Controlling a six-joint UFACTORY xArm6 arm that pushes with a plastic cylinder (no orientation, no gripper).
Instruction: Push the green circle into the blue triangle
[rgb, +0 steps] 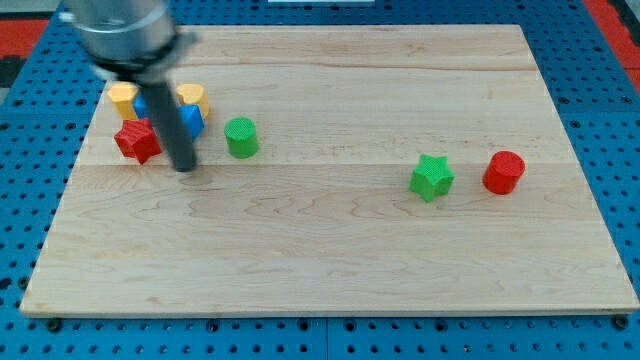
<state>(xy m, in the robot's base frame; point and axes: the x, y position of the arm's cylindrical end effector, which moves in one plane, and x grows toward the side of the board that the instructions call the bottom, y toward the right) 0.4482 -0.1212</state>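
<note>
The green circle (241, 137) stands on the wooden board at the upper left of the view. A blue block (192, 121) sits just left of it, partly hidden behind my rod; its shape is hard to make out. Another bit of blue (141, 104) shows further left behind the rod. My tip (185, 166) rests on the board below the blue block, left of and slightly below the green circle, and right of the red star (137, 141). The tip touches no block that I can see.
Two yellow blocks (123, 97) (191, 96) sit in the cluster at the upper left. A green star (431, 177) and a red cylinder (503, 172) stand at the view's right. The board's left edge (62, 190) is near the cluster.
</note>
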